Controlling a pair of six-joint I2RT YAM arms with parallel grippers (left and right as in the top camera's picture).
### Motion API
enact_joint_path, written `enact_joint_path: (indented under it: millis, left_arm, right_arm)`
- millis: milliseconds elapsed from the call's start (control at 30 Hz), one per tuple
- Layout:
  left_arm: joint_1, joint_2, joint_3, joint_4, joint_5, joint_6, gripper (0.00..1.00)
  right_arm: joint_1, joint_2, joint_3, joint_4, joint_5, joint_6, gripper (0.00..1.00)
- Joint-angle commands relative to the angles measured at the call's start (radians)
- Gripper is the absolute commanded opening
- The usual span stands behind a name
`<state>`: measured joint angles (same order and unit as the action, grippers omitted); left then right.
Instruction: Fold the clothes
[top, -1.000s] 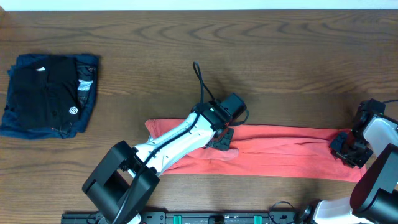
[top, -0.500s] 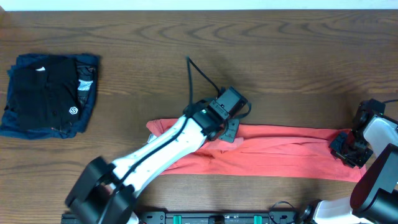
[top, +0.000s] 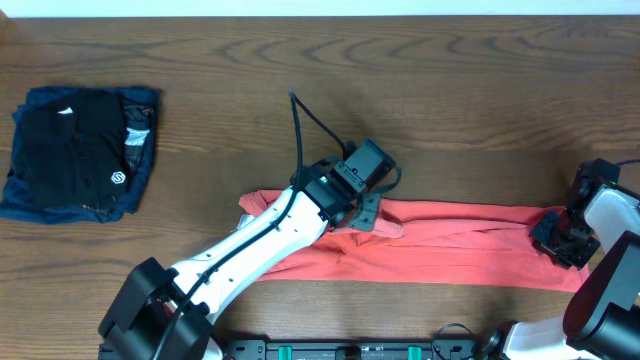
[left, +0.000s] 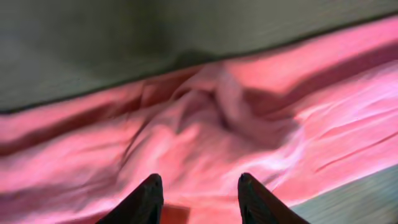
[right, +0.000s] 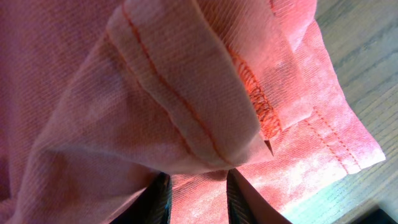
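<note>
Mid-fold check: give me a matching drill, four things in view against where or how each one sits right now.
Things:
1. coral-red T-shirt
2. black garment
3. left gripper
4. right gripper

States:
A. part open, on the T-shirt's right end
B. folded, lying on the navy-blue garment at the far left
C. laid out as a long strip
D. open, over the T-shirt's upper edge near its middle

Pairs: 1-C; 2-B; 3-D; 4-A

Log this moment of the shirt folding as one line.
task: fold T-shirt | left gripper: open over bunched middle | right gripper: part open on its end | folded dark garments: apart, far left
</note>
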<state>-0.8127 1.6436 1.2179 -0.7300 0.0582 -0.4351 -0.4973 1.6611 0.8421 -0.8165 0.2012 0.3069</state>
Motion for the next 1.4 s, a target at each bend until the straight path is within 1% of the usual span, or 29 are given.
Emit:
enact_joint_path:
  millis: [0, 100, 467, 733, 900, 933, 1033, 1200, 1367]
  left_arm:
    - [0.033, -0.018, -0.006, -0.064, -0.126, 0.044, 0.42]
    - [0.082, -0.016, -0.008, -0.131, -0.21, 0.049, 0.42]
    - [0.278, 0.03, -0.065, -0.114, -0.201, 0.03, 0.43]
    - [0.333, 0.06, -0.224, -0.003, -0.129, 0.03, 0.41]
    - [0.352, 0.064, -0.301, -0.029, -0.13, 0.03, 0.4]
    - [0.362, 0.064, -0.312, -0.046, -0.13, 0.029, 0.37]
    - [0.402, 0.064, -0.319, -0.107, -0.139, 0.011, 0.33]
    - [0.487, 0.039, -0.307, -0.124, -0.148, 0.014, 0.34]
    - [0.495, -0.045, -0.229, -0.18, -0.13, 0.019, 0.34]
  right_arm:
    - [-0.01, 0.026, -0.021, 0.037, -0.023, 0.01, 0.29]
    - [-0.01, 0.026, -0.021, 0.037, -0.023, 0.01, 0.29]
    - [-0.01, 0.026, -0.021, 0.036, -0.026, 0.01, 0.29]
    - [-0.01, 0.026, -0.021, 0.036, -0.027, 0.01, 0.29]
    - [-0.01, 0.026, -0.021, 0.036, -0.027, 0.01, 0.29]
    - [-0.01, 0.026, -0.021, 0.036, -0.026, 0.01, 0.29]
    - [-0.01, 0.026, -0.021, 0.036, -0.026, 0.01, 0.29]
    - [-0.01, 0.026, -0.021, 0.037, -0.026, 0.01, 0.29]
    - [-0.01, 0.026, -0.021, 0.037, -0.026, 0.01, 0.29]
